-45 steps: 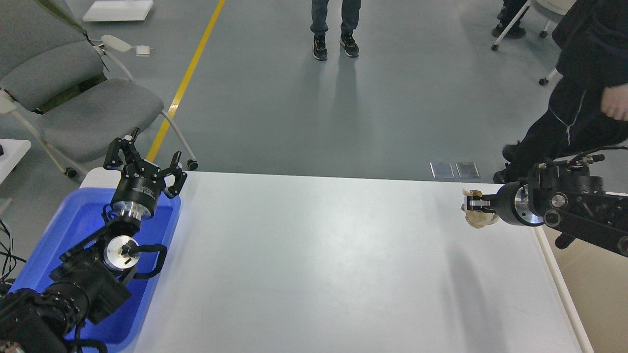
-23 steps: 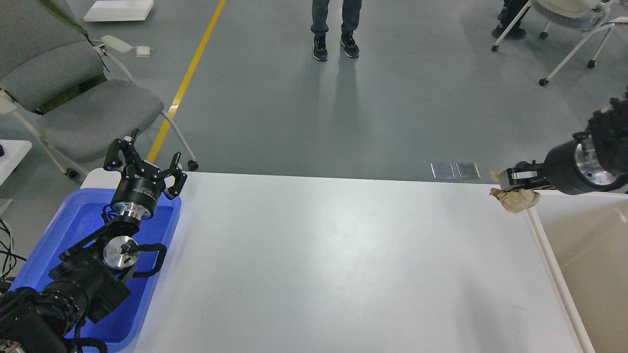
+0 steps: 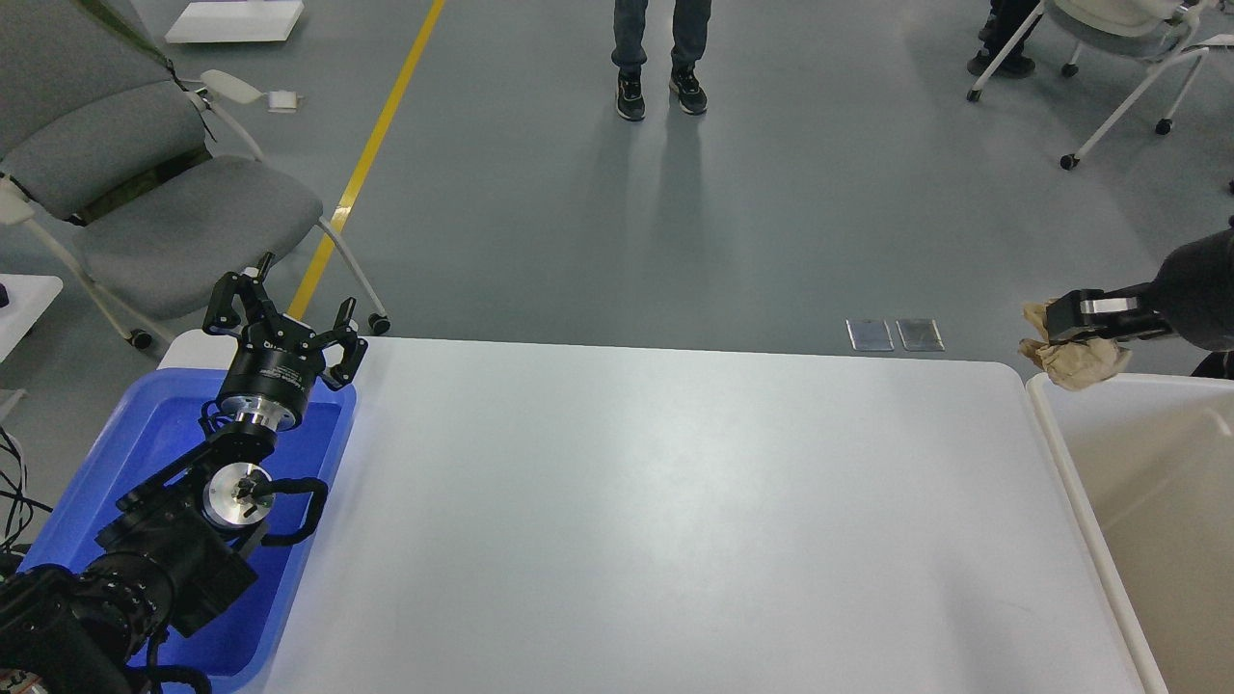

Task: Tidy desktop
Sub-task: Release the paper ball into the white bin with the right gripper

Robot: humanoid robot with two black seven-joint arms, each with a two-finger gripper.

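The white desktop (image 3: pixel 656 511) fills the middle of the head view. My right gripper (image 3: pixel 1060 318) is at the far right, shut on a crumpled brown paper wad (image 3: pixel 1075 359). It holds the wad in the air above the far left corner of the beige bin (image 3: pixel 1051 405). My left gripper (image 3: pixel 281 318) is open and empty, raised above the far end of the blue tray (image 3: pixel 116 453) at the left.
A grey chair (image 3: pixel 145 183) stands beyond the table's left corner. A person's feet (image 3: pixel 660 92) show on the floor at the back. A white chair (image 3: pixel 1118 58) stands at the far right. A yellow floor line (image 3: pixel 371 154) runs behind the table.
My right gripper has carried the paper wad to the right, off the desktop's far right corner, to above the bin's corner. The left arm has not moved.
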